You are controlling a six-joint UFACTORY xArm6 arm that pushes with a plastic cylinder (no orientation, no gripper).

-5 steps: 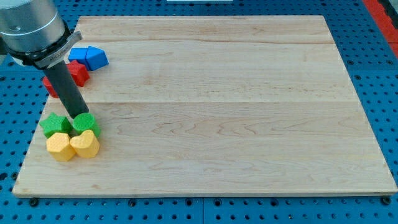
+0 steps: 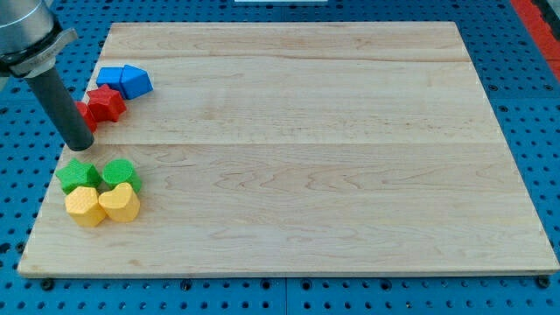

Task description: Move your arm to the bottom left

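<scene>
My tip [image 2: 80,144] rests on the wooden board [image 2: 297,149] near its left edge, just above the green blocks and below the red ones. A green star block [image 2: 78,176] and a green round block [image 2: 118,172] sit side by side. Right below them lie a yellow hexagon block [image 2: 84,206] and a yellow heart block [image 2: 120,203]. A red star block [image 2: 106,104] lies right of the rod, and another red block [image 2: 85,113] is partly hidden behind the rod. Two blue blocks [image 2: 124,80] sit above the red ones.
The board lies on a blue perforated table [image 2: 17,219]. The board's left edge [image 2: 48,192] runs close to the green and yellow blocks.
My tip has moved left and a little up, away from the green round block. The blocks have not moved.
</scene>
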